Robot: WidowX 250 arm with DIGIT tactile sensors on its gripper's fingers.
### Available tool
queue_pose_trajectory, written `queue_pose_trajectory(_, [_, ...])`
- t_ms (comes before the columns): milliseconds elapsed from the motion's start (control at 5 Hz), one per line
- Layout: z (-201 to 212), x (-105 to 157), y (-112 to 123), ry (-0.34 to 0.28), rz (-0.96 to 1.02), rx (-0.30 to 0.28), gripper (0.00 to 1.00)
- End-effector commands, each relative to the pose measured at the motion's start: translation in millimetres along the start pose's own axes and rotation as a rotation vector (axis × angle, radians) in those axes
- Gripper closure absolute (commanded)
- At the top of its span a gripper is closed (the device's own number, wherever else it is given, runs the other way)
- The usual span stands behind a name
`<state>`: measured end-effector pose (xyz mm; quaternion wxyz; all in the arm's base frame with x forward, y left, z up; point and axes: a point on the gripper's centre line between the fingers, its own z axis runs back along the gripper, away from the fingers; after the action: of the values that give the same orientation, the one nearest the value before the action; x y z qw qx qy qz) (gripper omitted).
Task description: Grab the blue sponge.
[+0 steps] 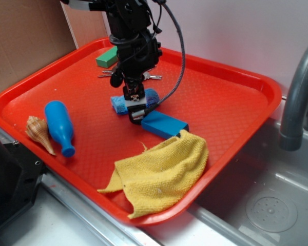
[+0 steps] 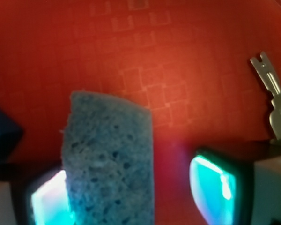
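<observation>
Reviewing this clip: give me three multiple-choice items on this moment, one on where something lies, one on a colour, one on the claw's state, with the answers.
1. Where does the blue sponge lie?
A. under the yellow cloth
B. on the red tray, below the claw
C. in the sink

2. What colour is the cloth at the tray's near edge?
A. yellow
B. green
C. white

3. How does the claw stand?
A. shut on the keys
B. holding the shell
C. open, the sponge between its fingers

Answers:
1 B, the exterior view shows it on the tray under the arm.
2 A, it is plainly yellow.
3 C, the wrist view shows a gap between the sponge and one finger.
</observation>
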<state>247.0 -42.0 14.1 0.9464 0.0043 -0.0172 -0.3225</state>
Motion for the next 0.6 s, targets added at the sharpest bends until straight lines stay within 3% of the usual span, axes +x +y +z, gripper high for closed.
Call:
queue_pose_trajectory(0, [53.2, -31.5, 1.1, -0.066, 0.100, 0.081, 1.00])
queue_pose_trajectory(200, [88.4, -70.2, 16.4, -0.114, 0.222, 0.133, 1.00])
queue_pose_trajectory(400, [118.0, -87.1, 22.6, -0.065, 0.380, 0.242, 1.00])
